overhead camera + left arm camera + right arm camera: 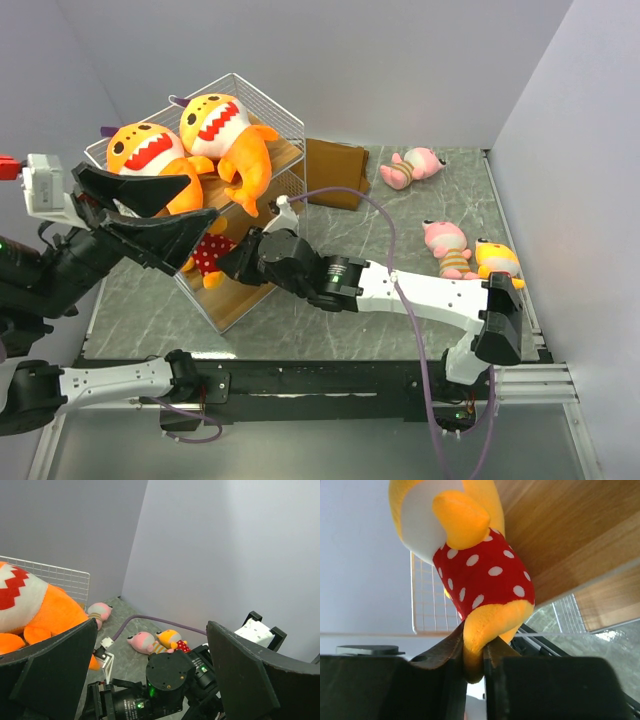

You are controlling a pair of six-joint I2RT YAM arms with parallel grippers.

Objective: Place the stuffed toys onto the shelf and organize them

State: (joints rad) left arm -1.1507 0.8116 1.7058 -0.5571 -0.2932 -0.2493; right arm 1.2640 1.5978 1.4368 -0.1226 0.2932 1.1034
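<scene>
The shelf (290, 160) stands at the back left, with two orange sharks (150, 150) (225, 130) lying on top. My right gripper (228, 262) reaches into its lower tier and is shut on the orange foot of a red-dotted toy (208, 255). In the right wrist view the toy (480, 575) hangs from the gripper (475, 667) against a wooden board (565, 525). My left gripper (165, 212) is open and empty, held in front of the shelf above the right gripper. Two pink toys (415, 165) (445, 245) and an orange-headed toy (497, 260) lie on the table at the right.
A brown folded bag (335, 172) lies right of the shelf. The right arm (400, 290) and its purple cable (400, 240) span the table's middle. The left wrist view shows one shark (40, 612), the three table toys (145, 641), and the right arm (170, 680) below.
</scene>
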